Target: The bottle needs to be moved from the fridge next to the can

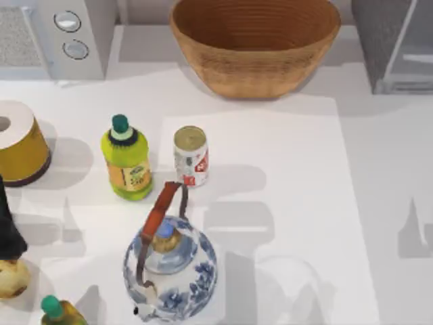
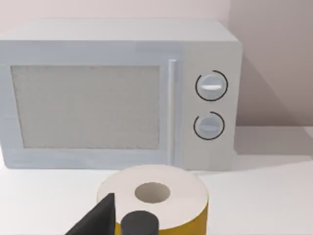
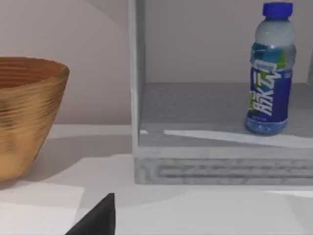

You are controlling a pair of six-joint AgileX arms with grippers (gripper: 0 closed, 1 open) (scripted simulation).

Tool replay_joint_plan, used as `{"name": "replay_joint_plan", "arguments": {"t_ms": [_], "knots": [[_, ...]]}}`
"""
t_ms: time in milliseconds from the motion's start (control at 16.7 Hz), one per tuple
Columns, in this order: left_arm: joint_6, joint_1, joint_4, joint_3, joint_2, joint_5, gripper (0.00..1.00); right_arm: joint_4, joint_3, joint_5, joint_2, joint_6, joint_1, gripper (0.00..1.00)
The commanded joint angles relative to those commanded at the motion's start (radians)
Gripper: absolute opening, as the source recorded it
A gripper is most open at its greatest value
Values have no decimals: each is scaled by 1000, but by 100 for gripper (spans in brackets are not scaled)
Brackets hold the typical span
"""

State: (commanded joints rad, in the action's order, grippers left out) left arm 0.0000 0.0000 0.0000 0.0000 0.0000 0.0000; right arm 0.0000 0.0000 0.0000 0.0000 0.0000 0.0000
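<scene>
Looks like the very start of the job to me: the bottle (image 3: 270,68) is upright inside the fridge (image 3: 220,166), on its grey floor, toward the front on one side. The right wrist view looks straight into the open compartment, so my guess is the right arm is lining up for the reach. In the top view the fridge (image 1: 389,40) sits at about 1 o'clock on the counter (image 1: 284,176), and the can (image 1: 191,156) is near the middle, roughly 10 o'clock from centre.

Next move, as I see it: the right arm has to go in through the opening without clipping the side wall, grab the bottle around the body below the cap, pull it straight out, then carry it across to the can. The free spot is at the can's 3 o'clock, since a yellow-green bottle (image 1: 126,161) stands just beside it at 9 o'clock and a teapot (image 1: 169,264) sits near at 6 o'clock. The basket (image 1: 254,40) at 12 o'clock is well clear.

Fingers: a dark sliver shows low in each wrist view, so I can't tell whether either pair is spread or pressed together; nothing seems held. The left arm faces the microwave (image 2: 122,93), parked near a yellow cylinder (image 2: 156,200)
</scene>
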Motion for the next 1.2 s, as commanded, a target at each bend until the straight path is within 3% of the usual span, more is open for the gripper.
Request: {"name": "replay_joint_plan", "arguments": {"t_ms": [300,540,1200], "knots": [[0,0,0,0,0,0,100,47,42,-10,62,-1,-12,100],[0,0,0,0,0,0,100,204,183,-45,294,-2,-51,100],[0,0,0,0,0,0,100,827,744,-182,1578,-10,-208,100]]}}
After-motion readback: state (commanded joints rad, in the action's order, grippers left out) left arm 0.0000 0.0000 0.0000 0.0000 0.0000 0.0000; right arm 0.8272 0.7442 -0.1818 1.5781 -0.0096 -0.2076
